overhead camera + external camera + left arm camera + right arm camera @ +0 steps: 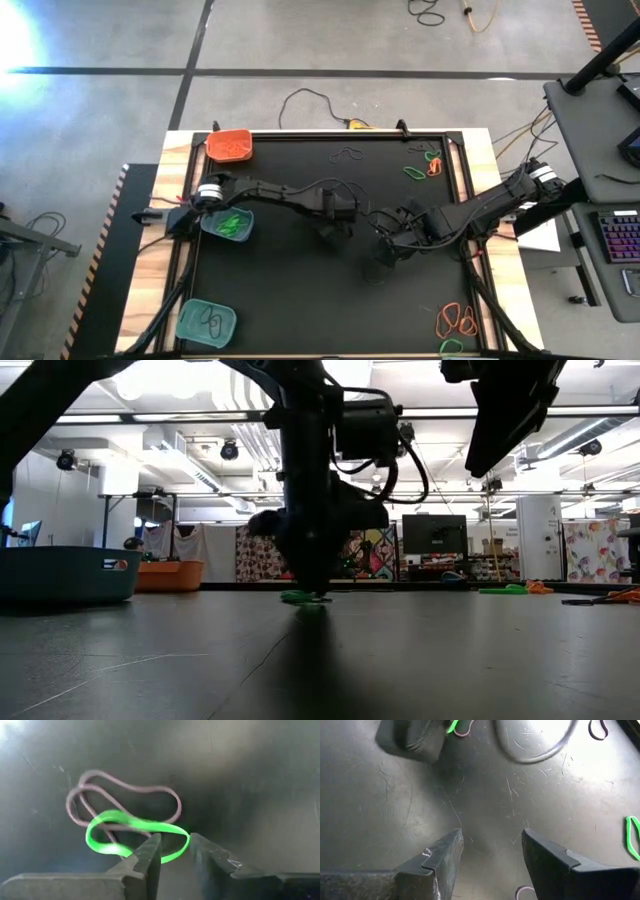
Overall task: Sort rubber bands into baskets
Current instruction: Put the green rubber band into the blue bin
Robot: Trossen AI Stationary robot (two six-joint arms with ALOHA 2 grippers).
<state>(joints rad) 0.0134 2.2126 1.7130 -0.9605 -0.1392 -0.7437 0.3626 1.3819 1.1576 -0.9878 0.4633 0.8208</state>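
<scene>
I have the left gripper (175,851) mid-mat, jaws narrow around a green rubber band (137,837) overlapping a pale band (125,802). I'd pinch green only, lift straight. Right gripper (492,852) hovers nearby, wide, empty.

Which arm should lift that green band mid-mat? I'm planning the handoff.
Left. The left gripper is already down on the mat, its fingers straddling the green rubber band. The right gripper hovers open over bare mat nearby, off the band.
</scene>
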